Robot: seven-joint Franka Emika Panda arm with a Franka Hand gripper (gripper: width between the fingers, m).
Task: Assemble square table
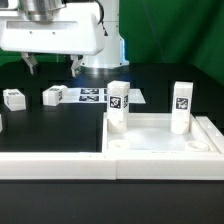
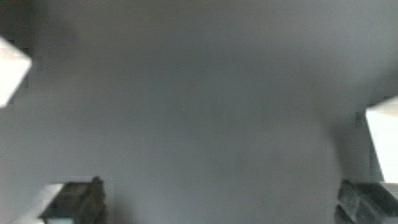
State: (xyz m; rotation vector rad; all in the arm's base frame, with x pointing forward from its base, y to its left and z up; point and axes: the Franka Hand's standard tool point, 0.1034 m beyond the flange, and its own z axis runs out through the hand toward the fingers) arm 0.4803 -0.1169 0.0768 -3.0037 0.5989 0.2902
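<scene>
Gripper [image 1: 53,68] spread and empty — square table [image 1: 150,135] well apart, toward the exterior view's right.

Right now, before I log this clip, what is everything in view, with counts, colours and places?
tabletop: one, white, raised rim, foreground, the exterior view's right.
upright legs: two, white, tagged, standing at the tabletop's far corners; the second.
loose legs: two, white, tagged, lying on the table, the exterior view's left; the other.
marker board: one, white with black tags, flat, behind the upright legs.
rail: one, white, long, foreground left, beside the tabletop.
table: one, black.
arm: one, white, top.
gripper: one, dark fingers, open, empty, above the loose legs.
</scene>
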